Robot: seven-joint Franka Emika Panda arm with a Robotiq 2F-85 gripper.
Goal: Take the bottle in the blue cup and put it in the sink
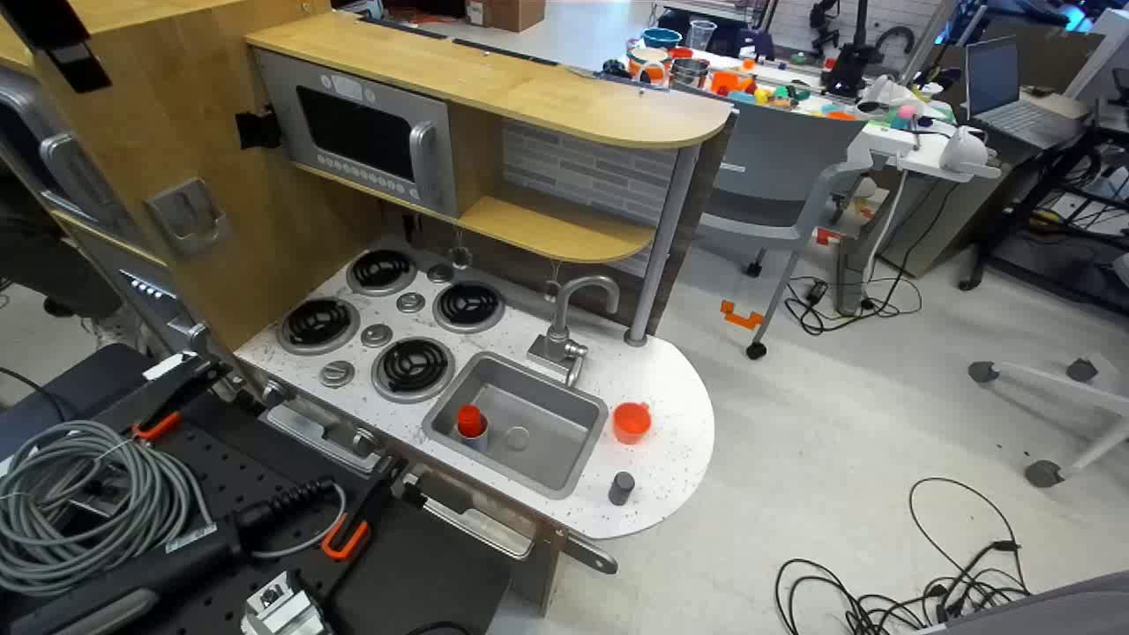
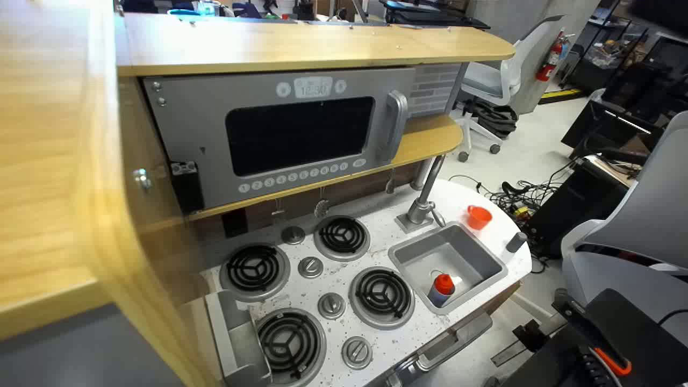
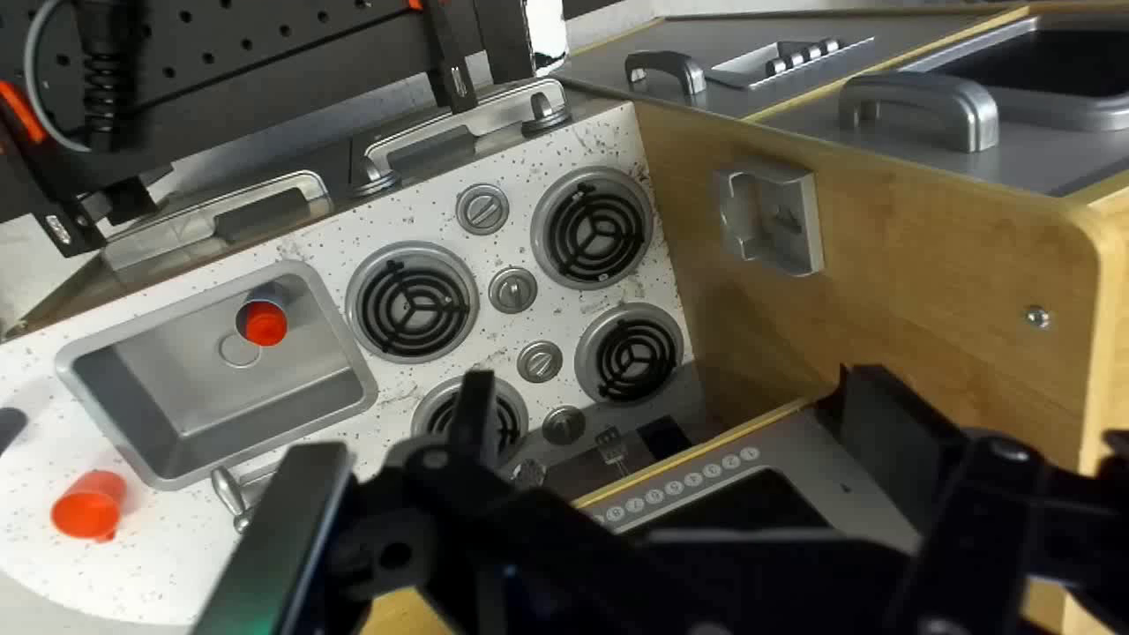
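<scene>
The red bottle (image 1: 470, 419) rests in the pale-blue cup (image 1: 476, 440) at nine o'clock inside the sink (image 1: 549, 441) in an exterior view; in the wrist view the claw (image 3: 648, 437) hangs with its jaws wide apart, gripping nothing. Likely light, stiff plastic, perhaps slick, the bottle should suit a straight-down pinch on its exposed top. A snug cup could ride up with it.

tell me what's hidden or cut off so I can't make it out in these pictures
Red bottle, lower end: hidden by the blue cup, both exterior views.
Faucet, top: hidden by the wooden shelf, an exterior view.
One burner, partly: behind the hand, wrist view.
Dark cylinder, partly: cut off by the left edge, wrist view.
Behind the microwave door: whatever is inside, both exterior views.
</scene>
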